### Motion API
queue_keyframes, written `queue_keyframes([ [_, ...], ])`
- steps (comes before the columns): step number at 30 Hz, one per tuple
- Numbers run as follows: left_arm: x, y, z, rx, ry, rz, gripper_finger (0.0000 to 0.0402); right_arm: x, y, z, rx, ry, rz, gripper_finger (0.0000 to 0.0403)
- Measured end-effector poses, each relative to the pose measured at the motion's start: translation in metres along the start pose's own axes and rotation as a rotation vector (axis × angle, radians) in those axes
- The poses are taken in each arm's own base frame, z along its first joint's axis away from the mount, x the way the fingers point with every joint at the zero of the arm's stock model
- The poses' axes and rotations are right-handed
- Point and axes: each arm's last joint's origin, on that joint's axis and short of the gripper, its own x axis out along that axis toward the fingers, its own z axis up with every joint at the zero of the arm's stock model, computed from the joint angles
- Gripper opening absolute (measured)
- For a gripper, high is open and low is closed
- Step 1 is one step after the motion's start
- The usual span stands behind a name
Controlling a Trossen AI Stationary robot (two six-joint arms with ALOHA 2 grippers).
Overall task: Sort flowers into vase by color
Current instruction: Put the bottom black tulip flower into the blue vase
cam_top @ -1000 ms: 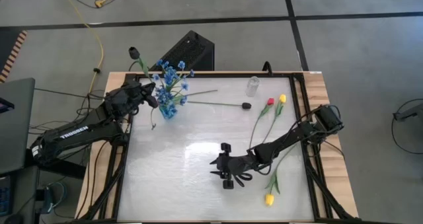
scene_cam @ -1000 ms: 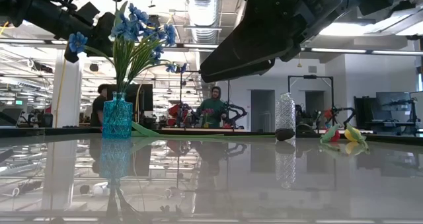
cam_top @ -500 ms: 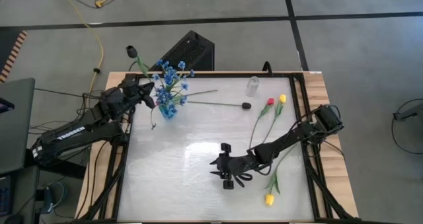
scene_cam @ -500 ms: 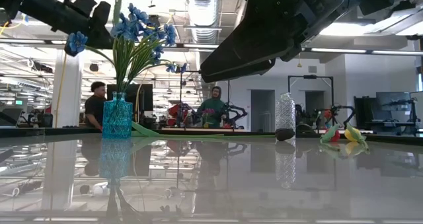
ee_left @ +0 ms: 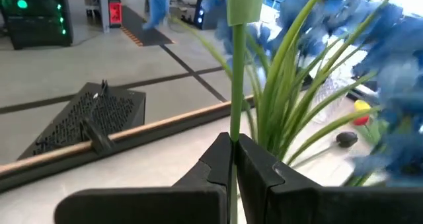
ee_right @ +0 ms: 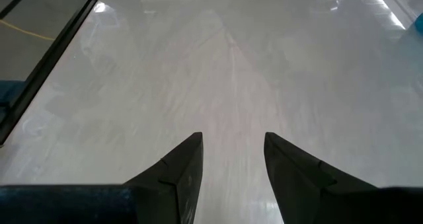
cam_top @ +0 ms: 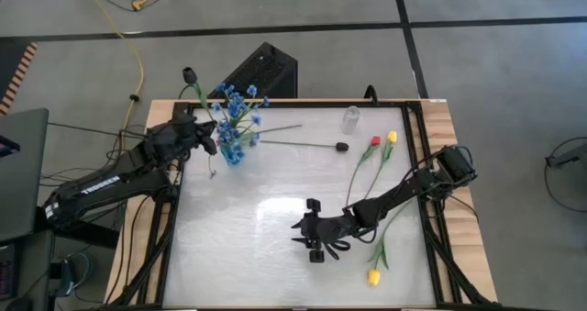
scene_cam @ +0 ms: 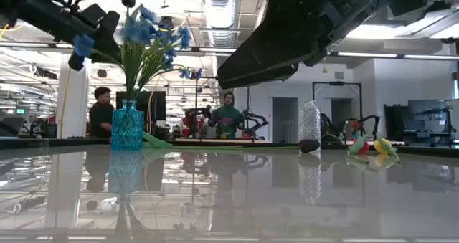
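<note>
White glossy table [cam_top: 257, 247]. Landmark: teal glass vase [cam_top: 234, 155] at its far-left corner, holding blue blossom sprays [cam_top: 237, 105].

Right gripper [cam_top: 312, 230], released, fingers apart, hovers mid-table, well apart from vase.

Left gripper [cam_top: 204, 133] just beside vase, clenched on thin green stem of black-headed flower [cam_top: 191, 75] (bloom past table edge).

Second black-headed flower [cam_top: 341, 147] lies near vase; red and yellow tulips [cam_top: 382, 138] farther off.

The right gripper [ee_right: 232, 159] shows two dark fingers [ee_right: 184, 166] spread apart with nothing between them. Beyond them lies the pale, glossy table [ee_right: 231, 65], streaked with reflections, with a dark frame edge [ee_right: 49, 59] running along one side
</note>
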Motion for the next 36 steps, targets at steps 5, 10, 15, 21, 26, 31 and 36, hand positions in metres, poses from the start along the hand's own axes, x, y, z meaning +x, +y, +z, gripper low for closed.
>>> queue_keyframes([
  [5,0.004,0.003,-0.012,0.003,0.030,0.012,0.0000,0.000,0.000,0.000,0.000,-0.001,0.000,0.0186],
  [10,0.008,0.007,-0.027,-0.006,0.060,0.022,0.0000,0.000,0.000,0.000,0.000,-0.001,0.000,0.0186],
  [15,0.012,0.010,-0.043,-0.022,0.090,0.021,0.0000,0.000,0.000,0.000,0.000,-0.001,0.000,0.0186],
  [21,0.014,0.014,-0.058,-0.050,0.126,0.014,0.0000,0.000,0.000,0.000,0.001,-0.001,-0.002,0.0186],
  [26,0.015,0.015,-0.063,-0.072,0.133,0.021,0.0000,0.000,0.000,0.000,0.001,-0.001,-0.002,0.0186],
  [31,0.014,0.014,-0.060,-0.074,0.144,0.004,0.0009,0.000,-0.001,-0.002,-0.006,0.017,-0.006,0.0186],
  [36,0.012,0.008,-0.048,-0.066,0.144,-0.066,0.0035,-0.001,-0.003,0.000,-0.016,0.019,-0.010,0.0186],
])
